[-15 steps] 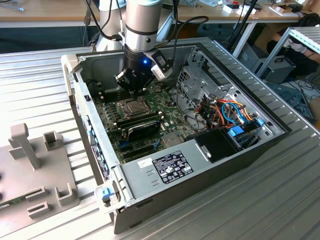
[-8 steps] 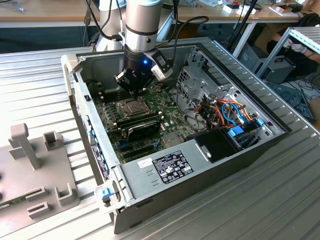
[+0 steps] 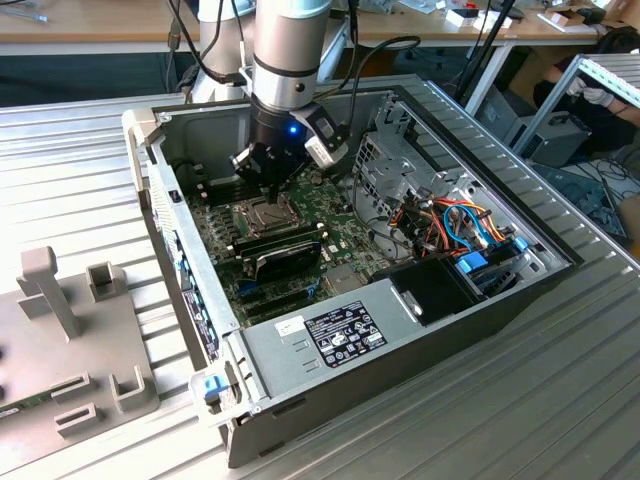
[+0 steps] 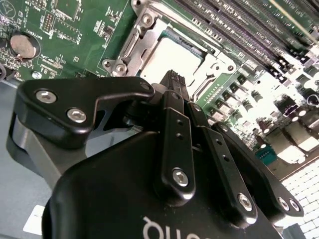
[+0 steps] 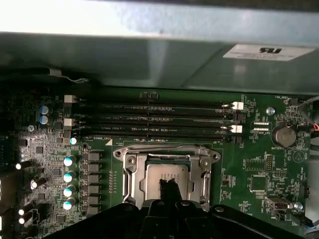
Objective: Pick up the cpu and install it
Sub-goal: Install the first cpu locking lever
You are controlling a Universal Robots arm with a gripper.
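Open computer case (image 3: 420, 330) on ribbed metal counter (image 3: 560, 400). Arm lowered into case, gripper (image 3: 272, 188) directly above socket frame (image 3: 262, 213) on green motherboard (image 3: 340, 240). Cpu (image 5: 167, 179) seated flat inside socket frame, silver top showing in both wrist views (image 4: 167, 59). Jaws together, tips just over the cpu's surface; contact cannot be told. Nothing held between them. Frame's metal surround bordering the chip on all sides. Memory slots (image 5: 154, 117) beside socket, coin battery (image 5: 284, 135) further off. Grey fixture (image 3: 70, 340) on counter at exterior view's left.
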